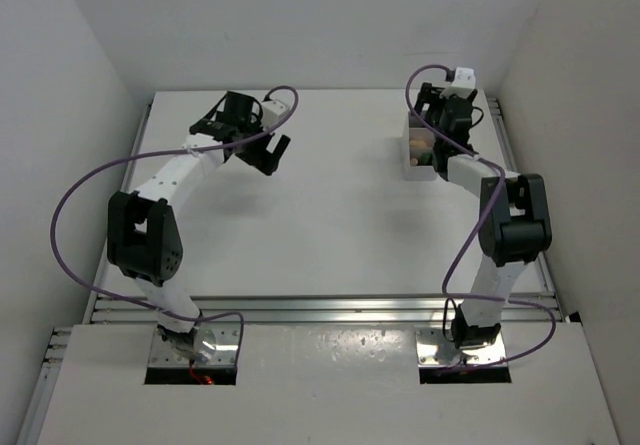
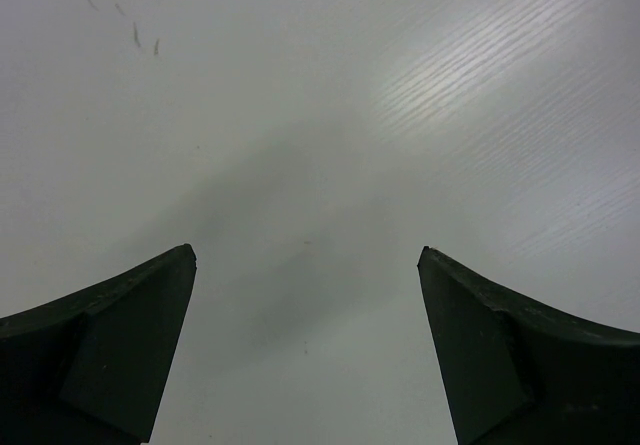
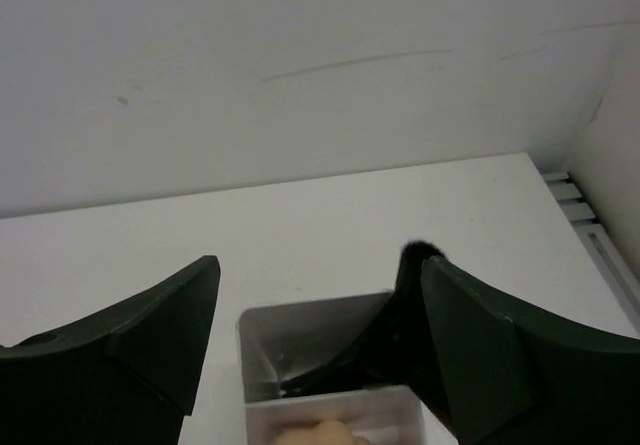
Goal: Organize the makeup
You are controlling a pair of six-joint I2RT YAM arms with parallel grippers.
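The translucent white two-compartment box stands at the far right of the table, partly under my right gripper. In the right wrist view the box lies between and below the open jaws. Black brushes lean in its far compartment, one fluffy head sticking up against the right finger. A peach sponge shows in the near compartment, and also in the top view. My right gripper is open and holds nothing. My left gripper is open and empty over bare table.
White walls close in the table at the back and both sides. A metal rail runs along the near edge. Purple cables loop from both arms. The box sits close to the right wall and the back corner.
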